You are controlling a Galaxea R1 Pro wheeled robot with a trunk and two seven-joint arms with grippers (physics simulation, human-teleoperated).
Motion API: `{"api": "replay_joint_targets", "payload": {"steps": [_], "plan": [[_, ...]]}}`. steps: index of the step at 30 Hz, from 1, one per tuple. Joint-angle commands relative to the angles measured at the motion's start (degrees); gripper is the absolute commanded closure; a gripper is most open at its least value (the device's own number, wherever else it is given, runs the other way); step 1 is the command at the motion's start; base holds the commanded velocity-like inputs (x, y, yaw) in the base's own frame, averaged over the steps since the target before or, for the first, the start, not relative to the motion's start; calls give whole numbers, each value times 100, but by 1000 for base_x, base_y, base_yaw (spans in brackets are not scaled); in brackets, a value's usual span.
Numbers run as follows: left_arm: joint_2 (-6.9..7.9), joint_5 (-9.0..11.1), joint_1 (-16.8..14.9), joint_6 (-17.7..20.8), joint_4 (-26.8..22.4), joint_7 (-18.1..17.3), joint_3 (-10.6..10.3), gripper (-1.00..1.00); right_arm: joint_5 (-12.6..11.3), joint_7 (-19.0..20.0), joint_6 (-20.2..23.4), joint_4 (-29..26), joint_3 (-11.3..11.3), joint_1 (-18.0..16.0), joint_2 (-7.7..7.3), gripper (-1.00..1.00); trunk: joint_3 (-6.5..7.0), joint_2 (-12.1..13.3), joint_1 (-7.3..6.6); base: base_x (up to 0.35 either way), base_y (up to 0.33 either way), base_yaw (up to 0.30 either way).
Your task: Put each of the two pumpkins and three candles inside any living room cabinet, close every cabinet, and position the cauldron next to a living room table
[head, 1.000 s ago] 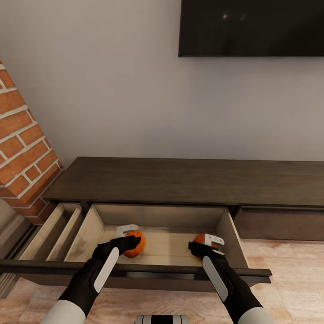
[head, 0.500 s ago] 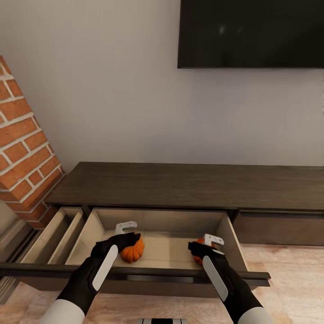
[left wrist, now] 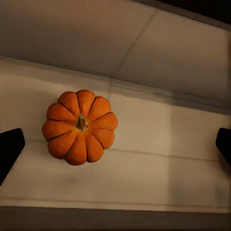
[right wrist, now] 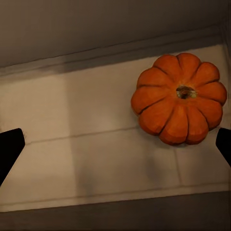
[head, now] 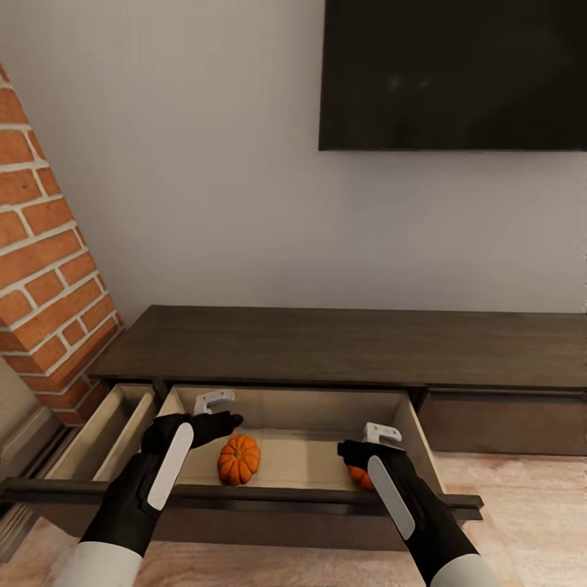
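Both pumpkins lay on the pale floor of the open drawer (head: 289, 456) of the dark cabinet (head: 342, 346), set there because the task wanted them shut away inside it. The left pumpkin (head: 239, 459) sat upright, stem up, toward the drawer's left half; my left claw (head: 214, 401) hovered above and behind it with nothing between its fingers, its two dark tips wide apart at the edges of the left wrist view and the pumpkin (left wrist: 80, 126) resting free between them on the drawer floor. The right pumpkin (head: 360, 476) lay near the drawer's right wall, partly hidden in the head view by my right arm. My right claw (head: 381, 434) hung over it, likewise spread wide and holding nothing — in the right wrist view the pumpkin (right wrist: 179, 98) sat clear of both tips, close to the side wall. A narrower compartment (head: 106, 428) stood open beside the brick pier (head: 49, 269). Judged from this layout, the pumpkin part of the task was met, while the candles were not to be seen here and the drawers remained to be pushed shut — the projecting drawer front (head: 244, 494) being the obvious surface to press.
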Motion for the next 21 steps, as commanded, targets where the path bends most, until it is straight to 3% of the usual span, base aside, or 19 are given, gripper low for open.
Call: {"api": "replay_joint_targets", "payload": {"steps": [1, 9, 21], "plan": [[2, 53, 13, 33, -33, 56, 18, -100, -54, -57, 15, -18, 16, -3, -3, -100, 18, -1, -5, -82, 0, 0], [31, 39, 69, 60, -54, 56, 47, -100, -69, -27, 21, -89, 14, -3, -7, -100, 170, 243, -142, -81, 0, 0], [26, 29, 70, 60, -89, 53, 32, -100, -67, -31, 40, -1036, 25, -3, -54, -100, 385, 724, -405, -60, 0, 0]]}}
